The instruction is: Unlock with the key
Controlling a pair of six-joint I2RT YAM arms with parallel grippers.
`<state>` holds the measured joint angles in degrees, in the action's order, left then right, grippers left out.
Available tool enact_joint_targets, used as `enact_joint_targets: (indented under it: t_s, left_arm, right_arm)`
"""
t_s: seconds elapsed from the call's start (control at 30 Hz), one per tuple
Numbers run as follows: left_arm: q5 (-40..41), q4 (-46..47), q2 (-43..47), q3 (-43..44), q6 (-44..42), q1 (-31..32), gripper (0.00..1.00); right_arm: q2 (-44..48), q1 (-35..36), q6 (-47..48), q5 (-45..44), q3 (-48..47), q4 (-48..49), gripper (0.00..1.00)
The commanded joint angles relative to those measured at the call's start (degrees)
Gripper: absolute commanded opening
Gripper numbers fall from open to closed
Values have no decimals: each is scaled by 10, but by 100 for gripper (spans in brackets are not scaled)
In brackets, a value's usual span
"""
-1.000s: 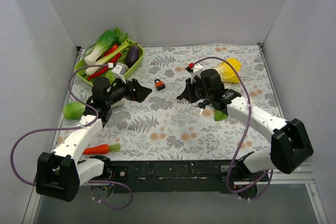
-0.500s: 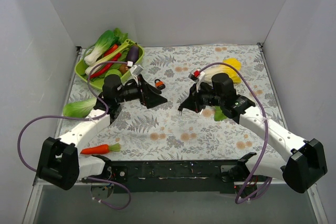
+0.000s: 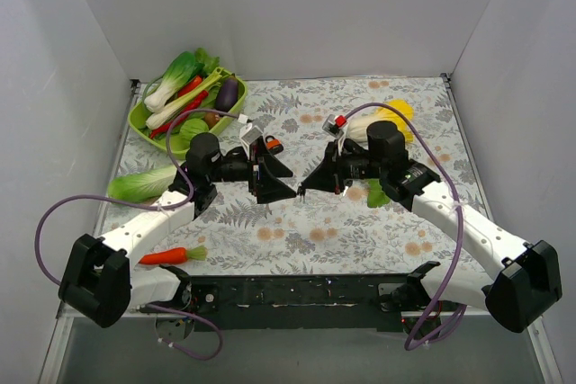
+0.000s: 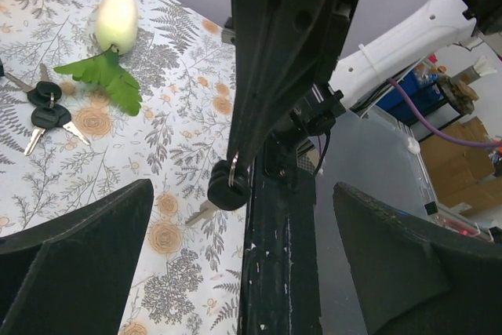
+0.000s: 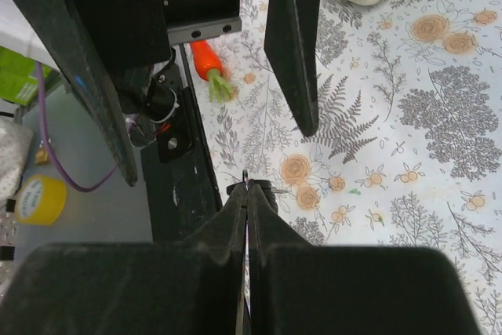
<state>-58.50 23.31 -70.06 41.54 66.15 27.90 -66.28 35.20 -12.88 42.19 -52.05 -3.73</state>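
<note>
From the top camera I see the left fingers (image 3: 277, 183) spread wide and the right fingers (image 3: 309, 186) pinched shut. Their tips nearly face each other above the middle of the surface (image 3: 297, 240). That view also gives me the padlock (image 3: 272, 144), orange and black, lying on the surface just behind the left fingers and apart from both sets of tips. Neither wrist camera picks it up.

The key (image 4: 223, 194) is too small to make out from above. The left wrist camera shows it clearly: a black-headed key hanging by its ring (image 4: 234, 169) from the tip of the closed right fingers, blade pointing down and to the left. In that frame it sits between my two open left fingers, touching neither. The same camera shows a bunch of spare keys (image 4: 41, 111) lying on the surface near a white vegetable with green leaves (image 4: 116, 15); I cannot find either bunch or white bulb from above.

The right wrist camera shows the key's black head and a bit of metal at its own closed tips, the left fingers as two dark bars well apart, a carrot (image 5: 209, 64) near the surface's edge, and a yellow roll (image 5: 31, 198) whose print is too blurred to read.
</note>
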Motion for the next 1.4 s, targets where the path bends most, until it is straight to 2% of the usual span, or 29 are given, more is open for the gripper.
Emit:
enact_joint_targets:
  t_s: [0.0, 0.1, 0.2, 0.4, 0.47, 0.57, 0.6, 0.7, 0.73, 0.87, 0.93, 1.2, 1.37]
  left_arm:
    - [-12, 8, 34, -22, -21, 15, 98]
    - [-13, 4, 44, -31, -29, 19, 97]
    - [-22, 12, 41, -37, -18, 21, 89]
    - [-26, 27, 32, -38, -7, 22, 87]
    - [-23, 54, 30, -44, 7, 24, 84]
    - [-31, 74, 18, -44, 33, 24, 69]
    - [-33, 71, 16, -42, 32, 24, 58]
    - [-32, 47, 12, -35, 21, 24, 45]
    - [-32, 45, 14, -35, 16, 24, 38]
    - [-17, 14, 28, -35, -5, 24, 24]
    - [-8, 5, 33, -33, -11, 24, 23]
    - [11, -17, 46, -35, -24, 24, 0]
    - [13, -23, 49, -36, -30, 25, 0]
  right_arm:
    - [18, -4, -46, 29, -26, 65, 1]
    - [21, -4, -63, 29, -30, 79, 1]
    - [21, -4, -83, 38, -31, 95, 1]
    - [17, -3, -107, 54, -40, 108, 1]
    - [17, -3, -108, 56, -44, 105, 1]
    - [16, -4, -107, 50, -45, 101, 1]
    - [15, -4, -105, 48, -45, 99, 1]
    - [14, -4, -100, 40, -47, 92, 1]
    - [13, -3, -99, 37, -48, 90, 1]
    - [9, -4, -87, 32, -53, 77, 1]
    - [9, -4, -85, 31, -54, 72, 1]
    - [8, -4, -69, 19, -55, 51, 1]
    - [5, -3, -49, 3, -55, 24, 1]
